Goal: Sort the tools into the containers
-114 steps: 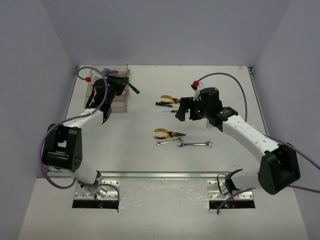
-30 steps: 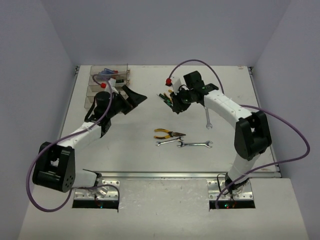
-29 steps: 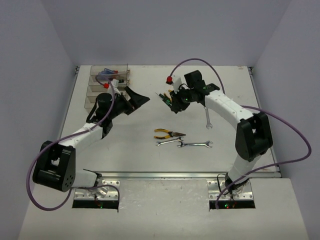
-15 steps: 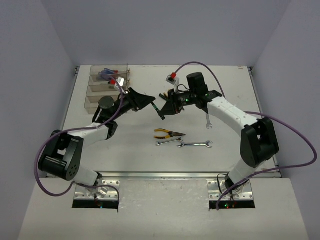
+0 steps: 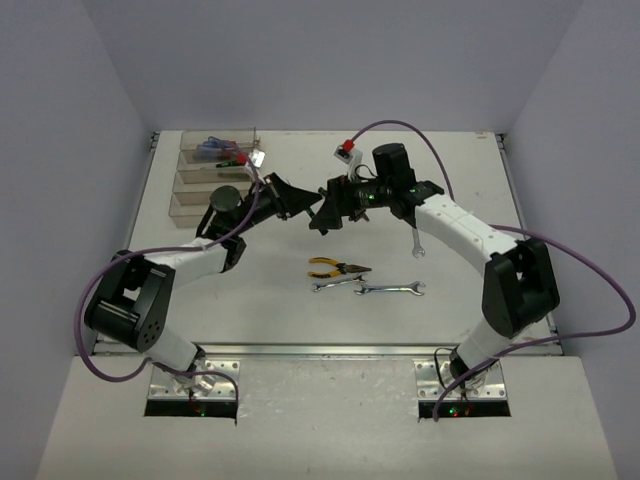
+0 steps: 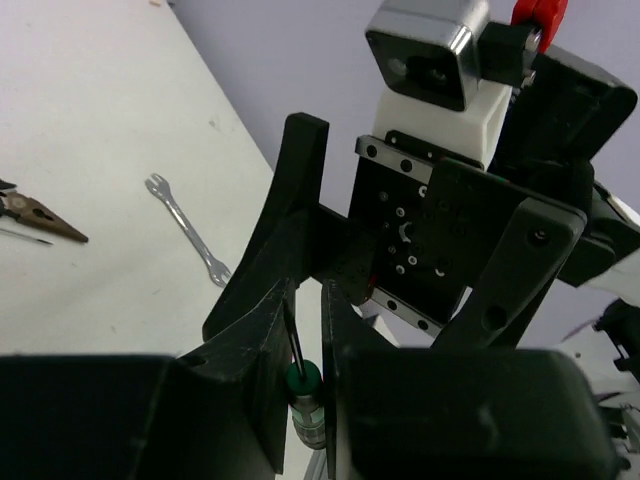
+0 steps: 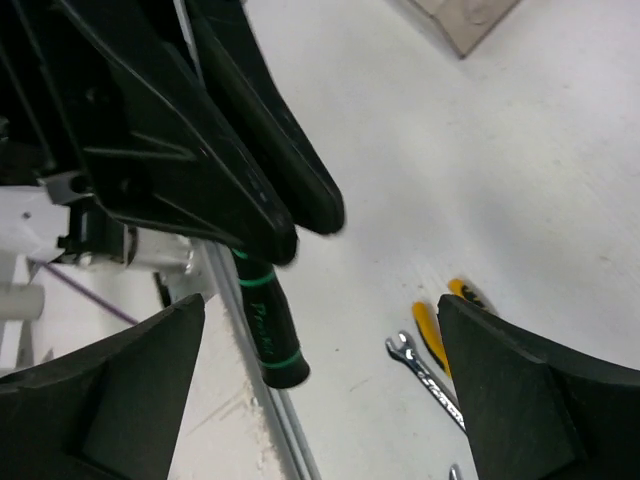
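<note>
Black-green screwdriver (image 7: pixel 268 335) mid-air above counter (image 5: pixel 260 310), midway between side edges. Handover: left fingers (image 7: pixel 235 160) clamped on it, right fingers (image 7: pixel 110 390) spread wide. Next, I'd say: right retreats, left carries it to containers (image 5: pixel 197 179), far-left corner.

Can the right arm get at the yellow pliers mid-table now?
Probably yes: the right gripper is open and empty, and the yellow-handled pliers lie uncovered, with only two wrenches close beside them.

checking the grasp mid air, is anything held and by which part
The left gripper holds the screwdriver, pinched at the handle's shaft end; the right gripper is open.
</note>
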`<state>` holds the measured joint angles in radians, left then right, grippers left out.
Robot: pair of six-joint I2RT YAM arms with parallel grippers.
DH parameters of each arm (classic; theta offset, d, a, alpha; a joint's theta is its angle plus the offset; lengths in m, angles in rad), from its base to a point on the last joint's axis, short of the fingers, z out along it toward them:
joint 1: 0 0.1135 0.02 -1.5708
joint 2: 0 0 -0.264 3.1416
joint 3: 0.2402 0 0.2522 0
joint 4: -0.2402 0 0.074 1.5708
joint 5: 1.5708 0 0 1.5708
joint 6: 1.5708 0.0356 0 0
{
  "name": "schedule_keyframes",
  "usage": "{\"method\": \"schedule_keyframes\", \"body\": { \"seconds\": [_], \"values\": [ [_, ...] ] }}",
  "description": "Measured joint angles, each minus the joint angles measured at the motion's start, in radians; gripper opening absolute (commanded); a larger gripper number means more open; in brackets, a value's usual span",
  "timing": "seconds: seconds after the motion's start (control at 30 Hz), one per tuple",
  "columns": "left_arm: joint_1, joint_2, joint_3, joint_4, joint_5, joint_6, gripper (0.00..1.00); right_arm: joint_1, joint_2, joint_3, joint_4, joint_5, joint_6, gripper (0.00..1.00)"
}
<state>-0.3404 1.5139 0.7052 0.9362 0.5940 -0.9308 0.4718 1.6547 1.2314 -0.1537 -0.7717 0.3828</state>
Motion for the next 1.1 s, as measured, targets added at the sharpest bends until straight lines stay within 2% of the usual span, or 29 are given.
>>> {"method": "schedule_keyframes", "body": {
  "seconds": [0.13,0.37,0.5,0.67,0.73,0.87,0.93,1.0,1.1],
  "values": [
    [0.079,0.016,0.087,-0.172,-0.094,-0.010,0.00,-0.033,-0.065,-0.079,-0.010,0.186,0.022,0.99],
    [0.368,0.204,0.398,-0.568,-0.424,-0.079,0.00,-0.095,-0.270,-0.286,-0.056,0.485,0.038,0.99],
    [0.452,0.384,0.621,-0.695,-0.593,-0.115,0.00,-0.090,-0.354,-0.370,-0.071,0.523,0.031,0.99],
    [0.478,0.578,0.842,-0.800,-0.734,-0.125,0.03,-0.089,-0.412,-0.439,-0.083,0.536,0.017,0.99],
    [0.479,0.627,0.891,-0.834,-0.754,-0.124,0.15,-0.089,-0.418,-0.450,-0.088,0.538,0.012,0.99],
    [0.479,0.673,0.924,-0.869,-0.775,-0.126,0.58,-0.089,-0.419,-0.452,-0.089,0.543,-0.002,0.99],
    [0.479,0.674,0.918,-0.873,-0.783,-0.124,0.72,-0.089,-0.419,-0.452,-0.090,0.547,-0.009,0.99],
    [0.479,0.673,0.904,-0.868,-0.788,-0.127,0.82,-0.089,-0.417,-0.451,-0.090,0.552,-0.015,0.99],
    [0.479,0.668,0.879,-0.869,-0.797,-0.133,0.85,-0.089,-0.408,-0.450,-0.092,0.556,-0.019,0.99]
  ]
}}
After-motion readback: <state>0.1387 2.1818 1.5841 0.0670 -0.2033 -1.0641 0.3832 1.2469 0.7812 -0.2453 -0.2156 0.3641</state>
